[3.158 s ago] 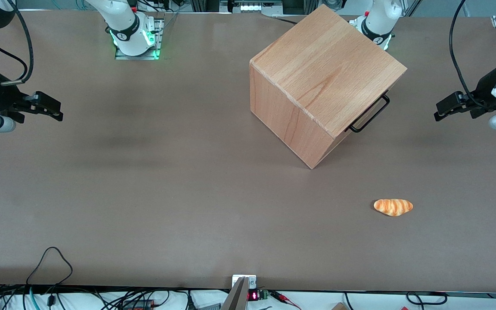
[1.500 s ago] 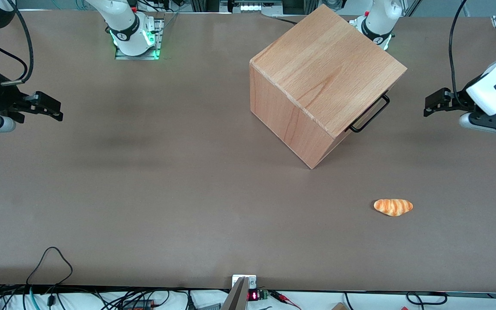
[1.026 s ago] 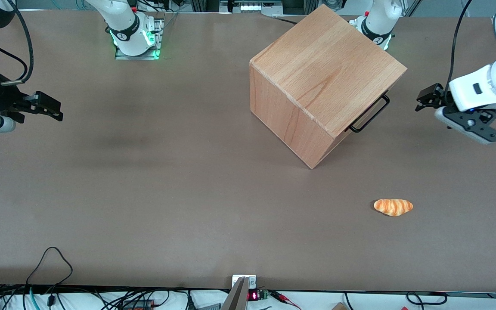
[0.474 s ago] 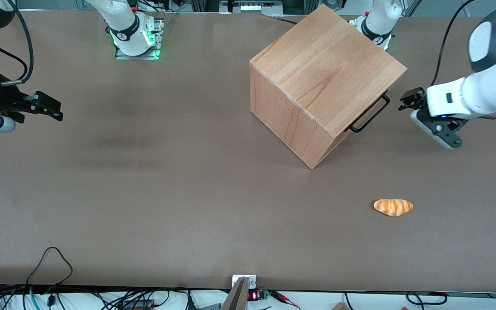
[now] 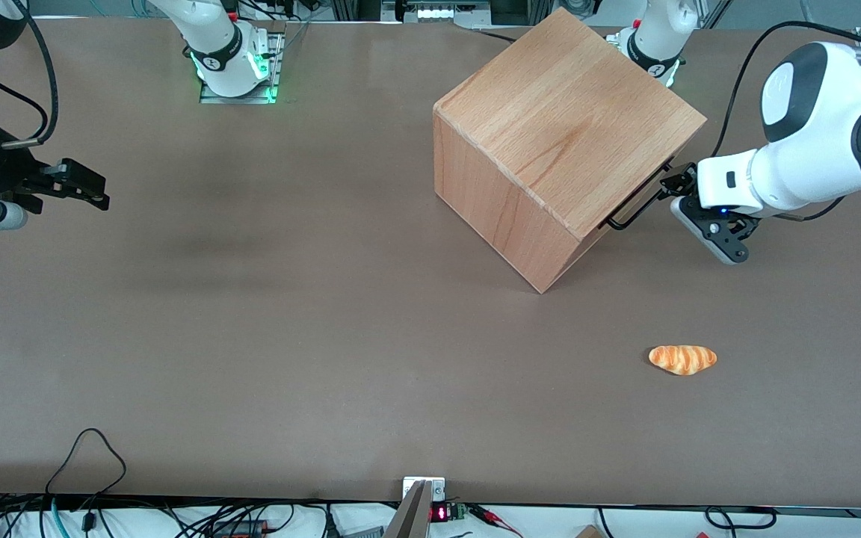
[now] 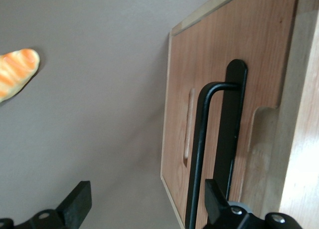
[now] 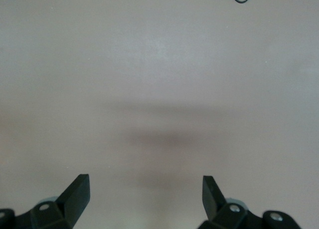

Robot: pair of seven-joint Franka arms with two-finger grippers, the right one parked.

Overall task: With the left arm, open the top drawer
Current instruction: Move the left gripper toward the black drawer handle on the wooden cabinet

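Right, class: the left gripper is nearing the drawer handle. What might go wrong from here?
1. The open gripper is off-centre: the black bar handle sits by one finger, so closing may miss it.
2. That finger could jam against the top drawer front.

Light beech cabinet point(image 5: 550, 134), black handle point(image 6: 209, 154), white arm point(image 5: 812, 157) with black gripper point(image 5: 676, 183), orange striped bread roll point(image 5: 682, 359), brown table point(image 5: 251, 336)

White left arm point(image 5: 804, 168) reaches sideways, claw point(image 6: 144, 206) fingers spread.
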